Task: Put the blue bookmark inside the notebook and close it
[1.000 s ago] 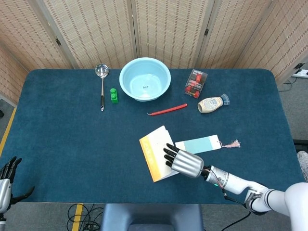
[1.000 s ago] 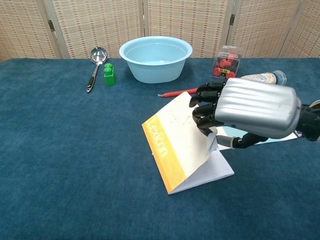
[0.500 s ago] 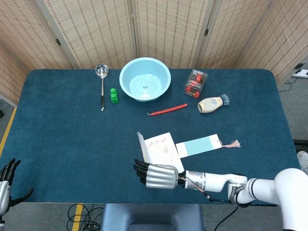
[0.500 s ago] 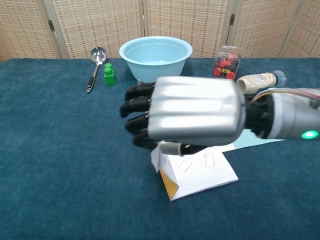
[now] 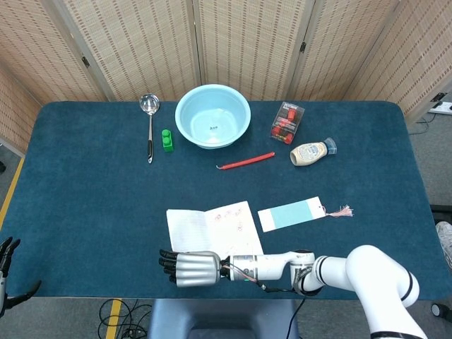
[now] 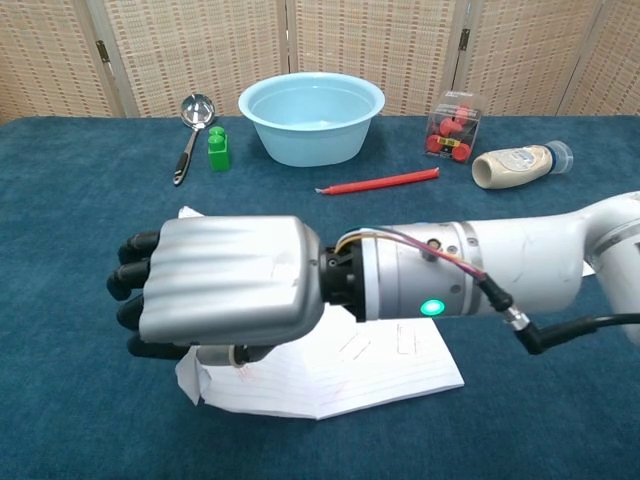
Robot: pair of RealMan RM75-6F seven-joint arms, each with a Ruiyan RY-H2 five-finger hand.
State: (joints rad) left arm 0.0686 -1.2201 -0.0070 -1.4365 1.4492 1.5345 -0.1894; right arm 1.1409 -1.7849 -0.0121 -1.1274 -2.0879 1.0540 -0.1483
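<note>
Notebook (image 5: 215, 227) lies open and flat, just ahead of our right hand (image 5: 191, 268), whose fingers curl near the left page's edge; we cannot tell if they hold it. Bookmark (image 5: 290, 214) lies off to the hand's right, beside the notebook, untouched. Opening step looks done; next we must fetch the bookmark.

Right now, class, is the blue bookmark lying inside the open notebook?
No, the blue bookmark lies on the table just right of the open notebook.
</note>
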